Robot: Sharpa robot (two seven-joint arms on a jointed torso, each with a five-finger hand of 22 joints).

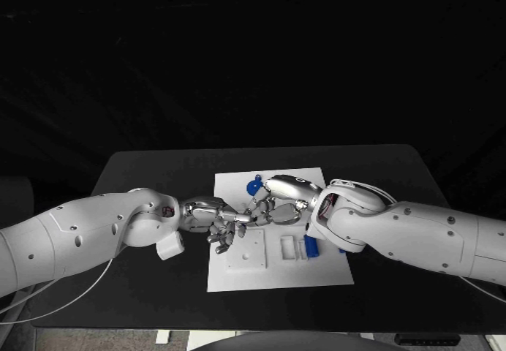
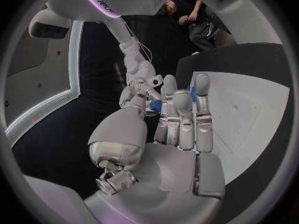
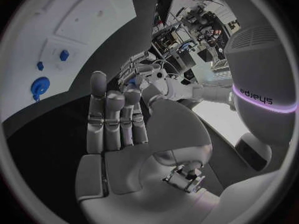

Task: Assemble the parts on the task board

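Observation:
The white task board [image 1: 316, 272] lies mid-table. Over its left half my left hand [image 1: 219, 219] and right hand [image 1: 281, 199] meet fingertip to fingertip. A small blue part [image 2: 156, 106] sits between my left hand's [image 2: 181, 129] thumb and fingers. The right hand's fingertips [image 2: 141, 90] reach the same part, and I cannot tell whether they grip it. From the right wrist, the blue part [image 3: 132, 80] shows just past my right hand [image 3: 118, 129]. A round blue part [image 1: 255, 187] lies at the board's far edge, and another blue part [image 1: 313, 246] lies by my right forearm.
The board [image 3: 93, 15] carries a round blue part [image 3: 40, 87] and two small blue pieces [image 3: 64, 56] near its edge. A raised white block [image 1: 295, 248] and a square recess [image 1: 246, 257] sit in its near half. Black table [image 1: 158, 175] surrounds it.

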